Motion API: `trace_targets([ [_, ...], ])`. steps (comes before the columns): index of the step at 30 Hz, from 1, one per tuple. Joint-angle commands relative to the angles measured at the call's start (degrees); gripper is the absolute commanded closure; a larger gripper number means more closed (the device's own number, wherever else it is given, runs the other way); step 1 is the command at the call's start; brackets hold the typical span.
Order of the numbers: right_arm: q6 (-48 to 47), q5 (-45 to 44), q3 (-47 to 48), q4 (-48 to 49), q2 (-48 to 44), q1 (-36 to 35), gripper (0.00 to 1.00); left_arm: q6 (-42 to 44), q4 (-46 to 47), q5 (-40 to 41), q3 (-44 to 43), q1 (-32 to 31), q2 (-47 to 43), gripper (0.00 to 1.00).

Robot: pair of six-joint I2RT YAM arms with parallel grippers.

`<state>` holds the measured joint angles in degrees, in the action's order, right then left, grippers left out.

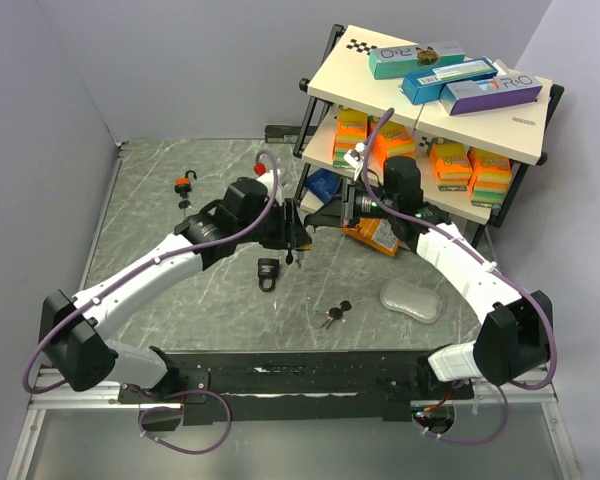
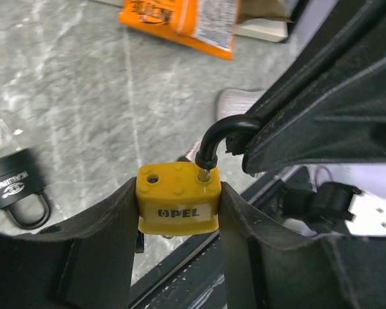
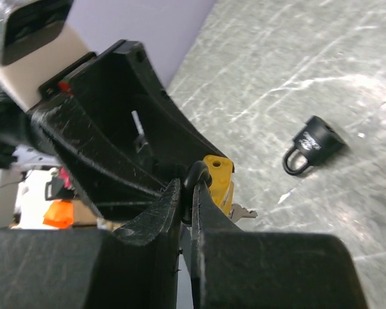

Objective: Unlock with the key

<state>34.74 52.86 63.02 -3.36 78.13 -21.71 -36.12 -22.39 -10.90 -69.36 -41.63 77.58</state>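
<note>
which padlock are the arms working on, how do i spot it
Look above the middle of the table. The left gripper clamps a padlock there. It is yellow, marked OPEL; the black padlock and the orange padlock lie loose.

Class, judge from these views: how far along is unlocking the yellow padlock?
Done: key sits in the padlock, and one shackle leg is out, its hole empty. In hand: left gripper clamps the padlock, right gripper pinches the shackle. Left: probably only swinging it clear and setting down.
</note>
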Motion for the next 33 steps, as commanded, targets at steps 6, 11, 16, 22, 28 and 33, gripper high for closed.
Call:
trace_targets([
  [6, -4.86, -3.03, 5.35, -8.86, 1.15, -1.58, 0.9, 0.17, 0.51, 7.73, -2.98, -1.18, 0.64, 0.99],
  [11, -5.39, -3.03, 5.35, -9.65, 2.2, -1.58, 0.46, -0.09, -1.16, 6.68, -1.65, -1.0, 0.2, 0.99],
  [16, -5.91, -2.5, 5.36, -9.92, 2.73, -1.23, 0.29, 0.08, -3.44, 5.54, 2.12, 0.75, -2.6, 0.99],
  [22, -4.95, -1.88, 4.39, -8.33, 3.43, 0.0, 0.25, 1.31, -11.17, 4.57, 6.34, 7.69, -4.55, 0.99],
  [28, -5.39, -1.8, 4.56, -8.6, 3.96, 0.71, 0.24, 5.0, -21.72, 6.24, 6.0, 14.72, 0.63, 0.99],
  [33, -6.09, -2.15, 4.65, -9.3, 3.87, 1.41, 0.24, 7.02, -26.47, 7.73, 7.31, 17.45, 3.28, 0.99],
])
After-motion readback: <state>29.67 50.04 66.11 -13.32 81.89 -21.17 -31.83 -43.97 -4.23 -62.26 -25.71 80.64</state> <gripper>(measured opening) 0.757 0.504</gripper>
